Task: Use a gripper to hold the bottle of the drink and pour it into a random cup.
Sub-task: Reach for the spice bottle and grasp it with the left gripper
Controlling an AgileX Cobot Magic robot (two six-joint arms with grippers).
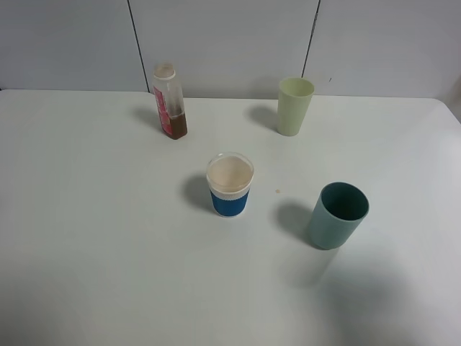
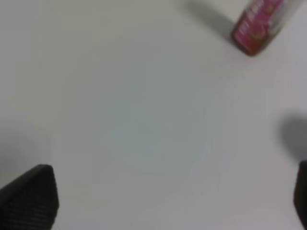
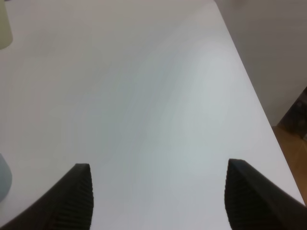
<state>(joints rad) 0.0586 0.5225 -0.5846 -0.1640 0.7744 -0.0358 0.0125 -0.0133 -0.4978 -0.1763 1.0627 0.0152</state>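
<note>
The bottle [image 1: 169,101] stands upright at the back left of the white table [image 1: 86,238], with brown drink [image 1: 176,125] in its bottom part. Its pink-labelled base also shows in the left wrist view [image 2: 259,26]. The cup [image 1: 230,184] with a white band and a blue band stands near the middle. Neither gripper shows in the exterior high view. My left gripper [image 2: 172,201] is open and empty over bare table, well short of the bottle. My right gripper [image 3: 158,201] is open and empty over the table's right part.
A tall pale green cup [image 1: 294,106] stands at the back right; its edge shows in the right wrist view [image 3: 4,26]. A teal cup [image 1: 337,215] stands front right. The table's right edge [image 3: 249,81] runs beside the right gripper, with floor beyond.
</note>
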